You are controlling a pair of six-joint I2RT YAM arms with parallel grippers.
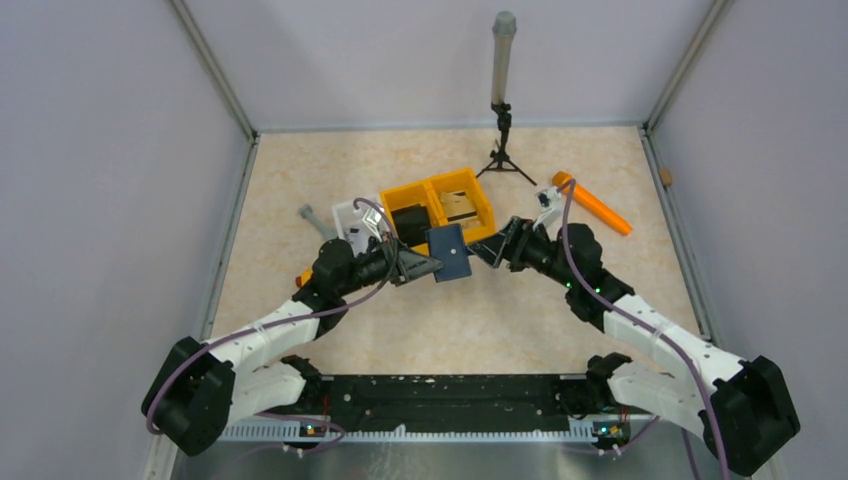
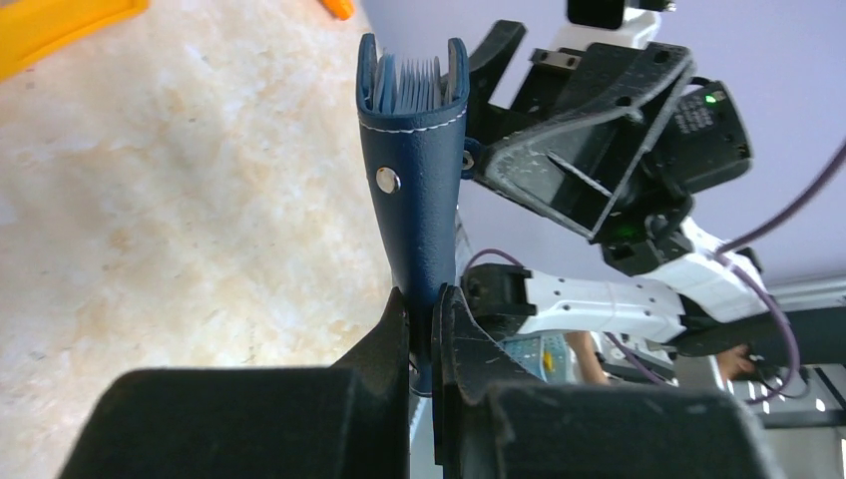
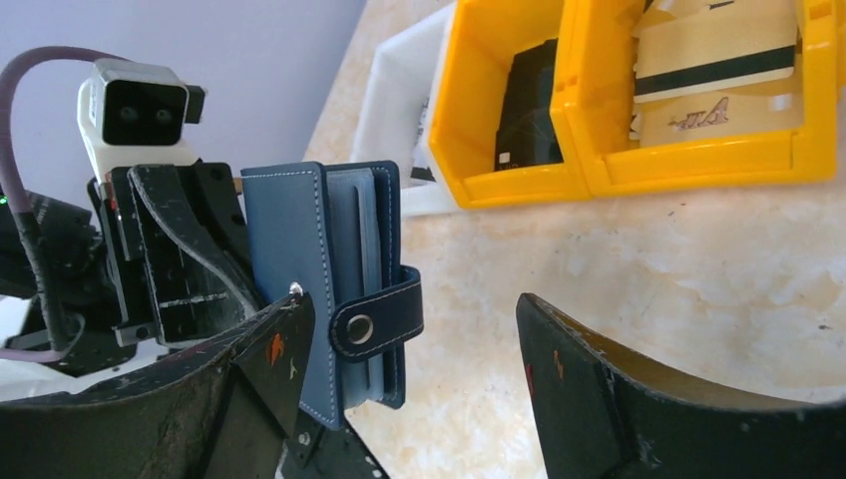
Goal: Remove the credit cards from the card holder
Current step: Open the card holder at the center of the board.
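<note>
My left gripper [image 1: 432,267] [image 2: 421,309] is shut on one edge of the navy card holder [image 1: 449,253] [image 2: 417,180] [image 3: 329,259] and holds it up above the table. The holder's strap [image 3: 374,319] is snapped shut, and the pale blue pocket edges [image 2: 409,85] show at its slightly parted end. No card shows in them. My right gripper [image 1: 490,250] [image 3: 409,299] is open at the holder's free edge, one finger beside the cover, the other well apart. Tan credit cards [image 3: 713,70] [image 1: 460,207] lie in the right compartment of the yellow bin.
The yellow two-compartment bin [image 1: 440,190] [image 3: 688,160] stands just behind the holder, a black block [image 1: 408,220] [image 3: 529,110] in its left half. A white tray [image 1: 350,215] is at its left. An orange tool [image 1: 595,205] lies right, and a tripod pole [image 1: 503,100] stands behind.
</note>
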